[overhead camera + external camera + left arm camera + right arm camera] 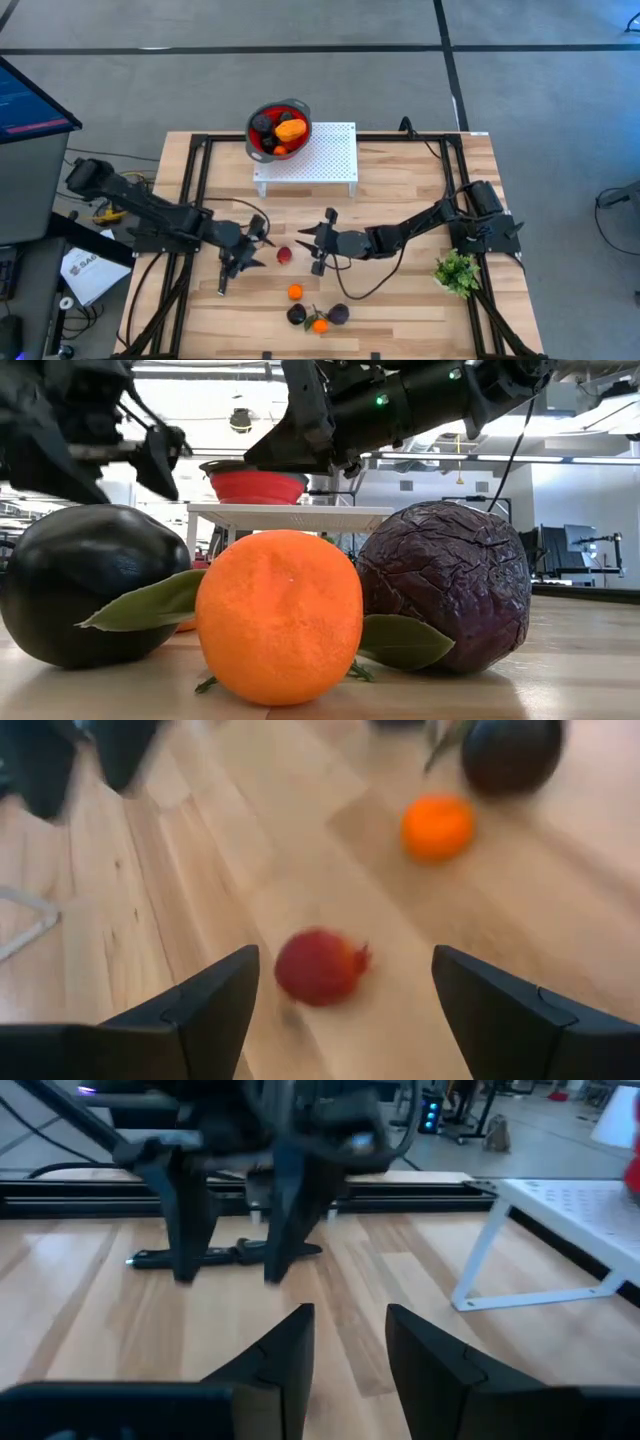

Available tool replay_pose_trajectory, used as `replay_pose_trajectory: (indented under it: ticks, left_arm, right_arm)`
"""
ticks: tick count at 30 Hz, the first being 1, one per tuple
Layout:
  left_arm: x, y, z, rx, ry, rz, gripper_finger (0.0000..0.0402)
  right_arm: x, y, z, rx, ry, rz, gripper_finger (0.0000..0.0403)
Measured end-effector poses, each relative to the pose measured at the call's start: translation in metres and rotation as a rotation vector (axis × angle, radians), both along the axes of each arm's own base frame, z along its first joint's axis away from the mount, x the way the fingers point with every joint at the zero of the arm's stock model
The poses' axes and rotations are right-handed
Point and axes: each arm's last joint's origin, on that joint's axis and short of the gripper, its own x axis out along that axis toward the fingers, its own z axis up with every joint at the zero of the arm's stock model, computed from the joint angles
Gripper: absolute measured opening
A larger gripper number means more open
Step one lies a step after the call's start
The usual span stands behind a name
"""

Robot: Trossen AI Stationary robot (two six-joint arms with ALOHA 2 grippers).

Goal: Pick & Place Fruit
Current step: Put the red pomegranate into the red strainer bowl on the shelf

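High view first, reading from the left: the left claw [247, 248] hangs over the desk [400, 180] with its fingers spread, and the small red fruit [284, 255] lies just beside it, framed between the two fingers in the left wrist view but not touched. Round, hard-looking and probably light, it should roll at a nudge, so I would close across its widest middle and keep off the little crown at one end. A little further on lies a small orange ball [295, 292], then a cluster near the front edge: a dark smooth fruit [297, 315], another orange [319, 325] and a wrinkled purple one [339, 314], touching or nearly so, with leaves between them. The smooth skins look slippery; the wrinkled one should give better purchase. Right of the red fruit, the right claw [322, 240] hovers with fingers narrowly parted, holding nothing. At the back, the red bowl [256, 146] on the white stand [330, 160] already carries several pieces
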Motion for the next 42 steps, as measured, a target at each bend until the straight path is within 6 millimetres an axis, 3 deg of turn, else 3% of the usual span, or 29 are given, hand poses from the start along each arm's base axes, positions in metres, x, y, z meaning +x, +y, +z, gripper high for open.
replay_pose_trajectory:
  ticks: [7,15,20,25,35,38,42]
  left_arm:
    - [0.027,-0.001,-0.017,0.109,0.06,-0.047,0.029]
    - [0.06,0.009,-0.034,0.092,0.168,-0.116,0.029]
    - [0.069,0.019,-0.05,0.083,0.236,-0.09,0.029]
    - [0.07,0.019,-0.051,0.071,0.24,-0.095,0.0287]
    - [0.068,0.019,-0.037,-0.047,0.212,0.013,0.0238]
    - [0.064,0.019,-0.02,-0.133,0.168,0.079,0.0231]
    - [0.052,0.022,0.017,-0.257,0.035,0.159,0.0246]
  right_arm:
    - [0.0,-0.002,0.0,0.023,-0.007,-0.01,0.0119]
    - [0.0,-0.001,0.0,0.042,-0.01,-0.012,0.0118]
    - [0.0,-0.001,-0.001,0.048,-0.004,-0.014,0.0118]
    - [0.0,-0.001,-0.002,0.046,0.004,-0.014,0.0118]
    - [-0.001,0.001,-0.004,0.045,0.027,-0.011,0.0118]
    - [-0.002,0.002,-0.005,0.052,0.036,-0.011,0.0118]
    - [-0.002,0.002,-0.005,0.059,0.039,-0.013,0.0118]
